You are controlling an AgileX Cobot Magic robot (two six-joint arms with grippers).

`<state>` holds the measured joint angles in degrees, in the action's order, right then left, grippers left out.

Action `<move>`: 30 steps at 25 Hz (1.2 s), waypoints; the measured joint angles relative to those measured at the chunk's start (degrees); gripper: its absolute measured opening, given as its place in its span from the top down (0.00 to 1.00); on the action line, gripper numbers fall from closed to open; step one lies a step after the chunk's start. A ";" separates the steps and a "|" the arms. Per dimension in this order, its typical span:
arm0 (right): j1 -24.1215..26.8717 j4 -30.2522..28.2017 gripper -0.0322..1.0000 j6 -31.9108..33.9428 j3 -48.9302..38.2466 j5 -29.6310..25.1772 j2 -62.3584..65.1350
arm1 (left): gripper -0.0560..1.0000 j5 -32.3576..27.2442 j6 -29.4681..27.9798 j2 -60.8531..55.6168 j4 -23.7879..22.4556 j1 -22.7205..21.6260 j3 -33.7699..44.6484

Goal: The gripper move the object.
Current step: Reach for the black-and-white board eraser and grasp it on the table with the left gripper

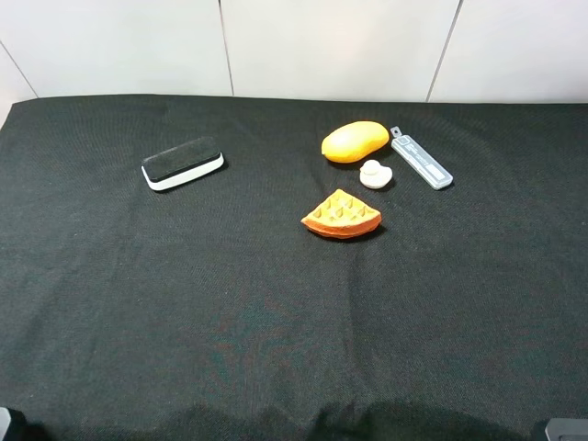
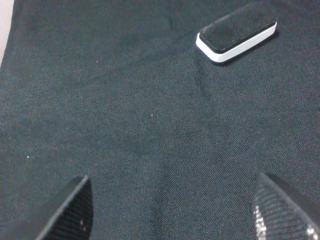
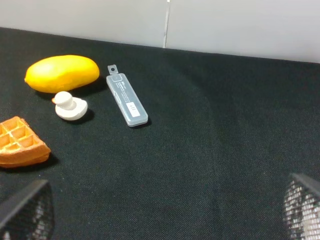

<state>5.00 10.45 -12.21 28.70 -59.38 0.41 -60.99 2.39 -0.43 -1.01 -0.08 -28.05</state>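
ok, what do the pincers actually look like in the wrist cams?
Only fingertips show. Left pincer: two black wedge-shaped fingers with fine ribbed texture, one with glossy specks. Right pincer: dark fingers with mesh-like pattern. No cables, markings or arm links visible.

nothing is reading clearly in any view. the grey-blue plastic case (image 3: 127, 100) is carrying a small pale label (image 3: 131, 106) on its body, with tiny dark marks on it, and these are showing too small and blurred to make out.
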 joint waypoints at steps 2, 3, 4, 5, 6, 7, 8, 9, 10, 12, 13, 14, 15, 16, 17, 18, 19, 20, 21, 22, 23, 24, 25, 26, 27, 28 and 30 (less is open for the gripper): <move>0.00 0.00 0.30 0.00 0.00 0.00 0.00 | 0.28 0.00 0.00 0.00 0.00 0.00 0.00; 0.00 0.00 0.30 0.00 0.00 0.05 0.00 | 0.28 0.00 0.00 0.00 0.00 0.00 0.00; 0.00 0.00 0.30 0.00 0.00 0.05 0.00 | 0.28 0.00 0.00 0.00 0.00 0.00 0.00; 0.00 0.00 0.30 0.00 0.00 0.05 0.00 | 0.28 0.00 0.00 0.00 0.00 0.00 0.00; 0.00 0.00 0.30 0.00 0.00 0.05 0.00 | 0.28 0.00 0.00 0.00 0.00 0.00 0.00; 0.00 0.00 0.30 0.00 0.00 0.05 0.00 | 0.28 0.00 0.00 0.00 0.00 0.00 0.00; 0.00 0.00 0.30 0.00 0.00 0.05 0.00 | 0.28 0.00 0.00 0.00 0.00 0.00 0.00; 0.00 0.00 0.30 0.00 0.00 0.05 0.00 | 0.28 0.00 0.00 0.00 0.00 0.00 0.00; 0.00 0.00 0.30 0.00 0.00 0.05 0.00 | 0.28 0.00 0.00 0.00 0.00 0.00 0.00; 0.00 0.00 0.30 0.00 0.00 0.05 0.00 | 0.28 0.00 0.00 0.00 0.00 0.00 0.00; 0.00 0.00 0.30 0.00 0.00 0.05 0.00 | 0.28 0.00 0.00 0.00 0.00 0.00 0.00; 0.00 0.00 0.30 0.00 0.00 0.05 0.00 | 0.28 0.00 0.00 0.00 0.00 0.00 0.00; 0.00 0.00 0.30 0.00 0.00 0.05 0.00 | 0.28 0.00 0.00 0.00 0.00 0.00 0.00; 0.00 0.00 0.30 0.00 0.00 0.05 0.00 | 0.28 0.00 0.00 0.00 0.00 0.00 0.00; 0.00 0.00 0.30 0.00 0.00 0.05 0.00 | 0.28 0.00 0.00 0.00 0.00 0.00 0.00; 0.00 0.00 0.30 0.00 0.00 0.05 0.00 | 0.28 0.00 0.00 0.00 0.00 0.00 0.00; 0.00 0.00 0.30 0.00 0.00 0.05 0.00 | 0.28 0.00 0.00 0.00 0.00 0.00 0.00; 0.00 0.00 0.30 0.00 0.00 0.05 0.00 | 0.28 0.00 0.00 0.00 0.00 0.00 0.00; 0.00 0.00 0.30 0.00 0.00 0.05 0.00 | 0.28 0.00 0.00 0.00 0.00 0.00 0.00; 0.00 0.00 0.30 0.00 0.00 0.05 0.00 | 0.28 0.00 0.00 0.00 0.00 0.00 0.00; 0.00 0.00 0.30 0.00 0.00 0.05 0.00 | 0.28 0.00 0.00 0.00 0.00 0.00 0.00; 0.00 0.00 0.30 0.00 0.00 0.05 0.00 | 0.28 0.00 0.00 0.00 0.00 0.00 0.00; 0.00 0.00 0.30 0.00 0.00 0.05 0.00 | 0.28 0.00 0.00 0.00 0.00 0.00 0.00; 0.00 0.00 0.30 0.00 0.00 0.05 0.00 | 0.28 0.00 0.00 0.00 0.00 0.00 0.00; 0.00 0.00 0.30 0.00 0.00 0.05 0.00 | 0.28 0.00 0.00 0.00 0.00 0.00 0.00; 0.00 0.00 0.30 0.00 0.00 0.05 0.00 | 0.28 0.00 0.00 0.00 0.00 0.00 0.00; 0.00 0.00 0.30 0.00 0.00 0.05 0.00 | 0.28 0.00 0.00 0.00 0.00 0.00 0.00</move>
<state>5.00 10.45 -12.21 28.70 -59.33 0.41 -60.99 2.39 -0.43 -1.01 -0.08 -28.05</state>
